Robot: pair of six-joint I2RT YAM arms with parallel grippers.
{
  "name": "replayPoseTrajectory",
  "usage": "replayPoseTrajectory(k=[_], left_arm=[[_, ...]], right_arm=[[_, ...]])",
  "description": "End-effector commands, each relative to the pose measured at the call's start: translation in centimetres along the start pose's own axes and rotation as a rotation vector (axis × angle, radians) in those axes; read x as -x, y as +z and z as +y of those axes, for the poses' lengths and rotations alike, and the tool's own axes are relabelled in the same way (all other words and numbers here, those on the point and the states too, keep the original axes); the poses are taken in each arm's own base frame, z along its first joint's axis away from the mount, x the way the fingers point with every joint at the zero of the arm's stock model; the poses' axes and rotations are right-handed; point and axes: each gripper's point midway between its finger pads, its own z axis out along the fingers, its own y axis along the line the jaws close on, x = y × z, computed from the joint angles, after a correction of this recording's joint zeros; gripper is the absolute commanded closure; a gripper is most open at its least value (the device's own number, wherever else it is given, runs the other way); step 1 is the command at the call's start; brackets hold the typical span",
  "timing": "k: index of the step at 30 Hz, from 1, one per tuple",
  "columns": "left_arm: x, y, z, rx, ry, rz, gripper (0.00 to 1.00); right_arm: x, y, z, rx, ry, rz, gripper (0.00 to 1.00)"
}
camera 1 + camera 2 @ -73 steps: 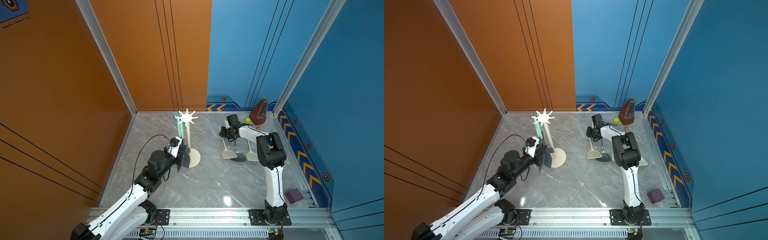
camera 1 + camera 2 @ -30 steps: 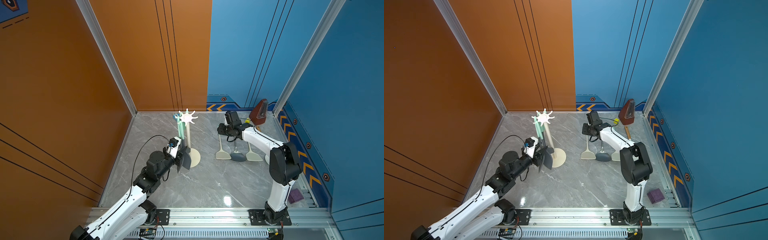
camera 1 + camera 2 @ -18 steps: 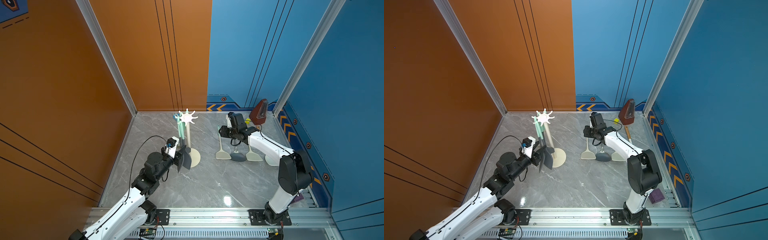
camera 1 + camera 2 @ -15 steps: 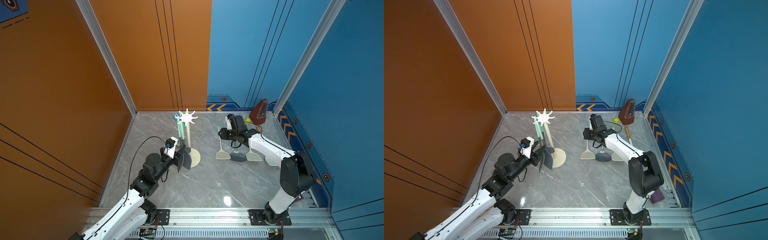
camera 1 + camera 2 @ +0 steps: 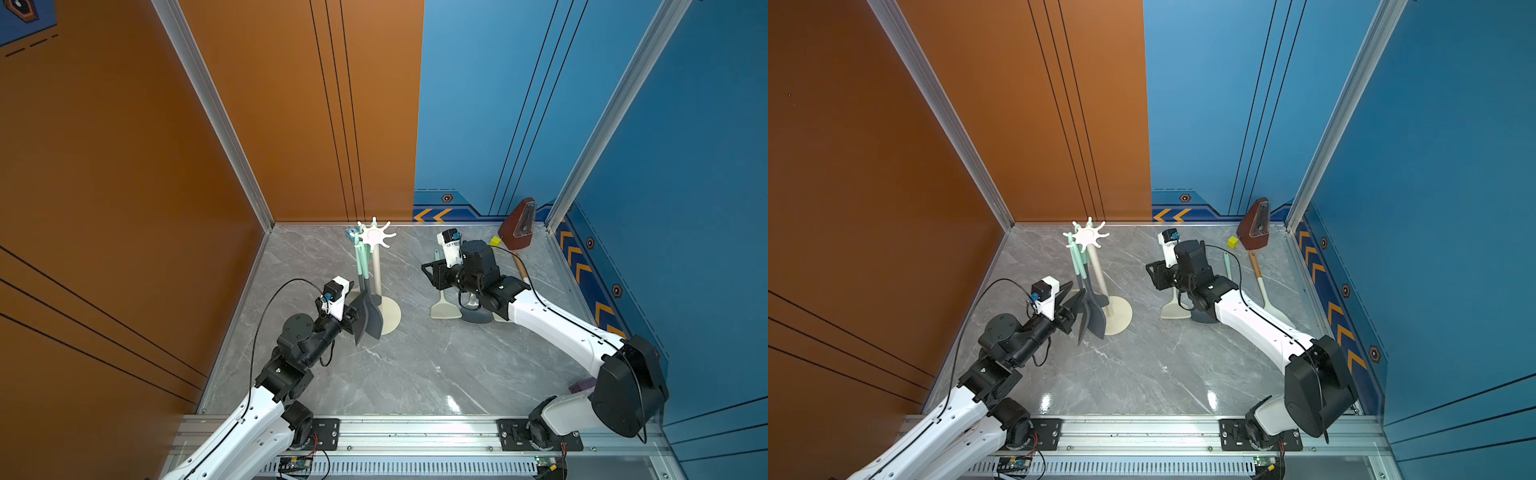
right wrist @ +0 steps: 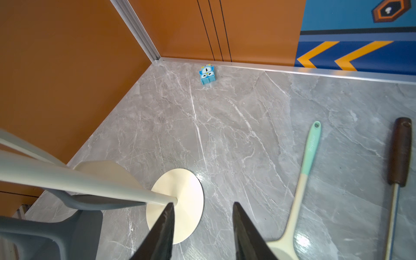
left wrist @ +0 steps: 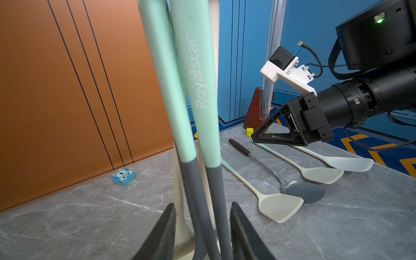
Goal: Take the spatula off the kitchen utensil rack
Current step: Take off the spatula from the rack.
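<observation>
Bright, even light falls from overhead in all 4 views, with no dim corners. In both top views the star top of the kitchen utensil rack (image 5: 374,236) is blown out to plain white. Small glare patches shine on the marble tabletop (image 5: 415,365) well in front of the rack. Shadows are soft and faint. The wall posts (image 5: 216,112) splay outward from the rack, a wide-angle stretch. In the left wrist view the mint-green handles (image 7: 198,78) on the rack look slightly soft. In the right wrist view the rack's pole (image 6: 78,180) and the grey spatula (image 6: 45,231) beside it are blurred, and glare sits just beside the rack's base.
</observation>
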Motion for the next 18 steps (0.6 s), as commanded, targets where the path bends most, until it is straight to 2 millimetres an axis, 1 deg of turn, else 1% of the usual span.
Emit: replayPoseTrajectory(k=[1, 3, 5, 9, 12, 16, 17, 18], left_arm=[[0.4, 0.4, 0.1, 0.011, 0.011, -0.018, 0.59], [0.3, 0.9, 0.1, 0.012, 0.020, -0.014, 0.60], [-0.1, 1.6, 0.0, 0.007, 0.030, -0.003, 0.64], [-0.5, 2.5, 0.2, 0.015, 0.057, 0.024, 0.70], [-0.4, 2.5, 0.4, 0.026, 0.063, 0.023, 0.80], [-0.3, 2.1, 0.6, 0.037, 0.057, 0.013, 0.82], [-0.1, 2.0, 0.6, 0.037, 0.057, 0.008, 0.85], [-0.2, 2.0, 0.6, 0.038, 0.055, 0.009, 0.85]], right_arm=[[0.4, -0.6, 2.8, 0.105, -0.065, -0.044, 0.57], [0.2, -0.7, 4.2, 0.151, -0.088, -0.043, 0.57], [0.0, -0.6, 5.3, 0.176, -0.110, -0.042, 0.57], [-0.3, -0.4, 6.1, 0.200, -0.121, -0.036, 0.57], [-0.2, -0.4, 6.6, 0.217, -0.126, -0.034, 0.57], [-0.4, -0.3, 7.4, 0.242, -0.137, -0.027, 0.57], [-0.3, -0.4, 7.6, 0.250, -0.140, -0.030, 0.57], [-0.1, -0.4, 7.7, 0.253, -0.142, -0.037, 0.57]])
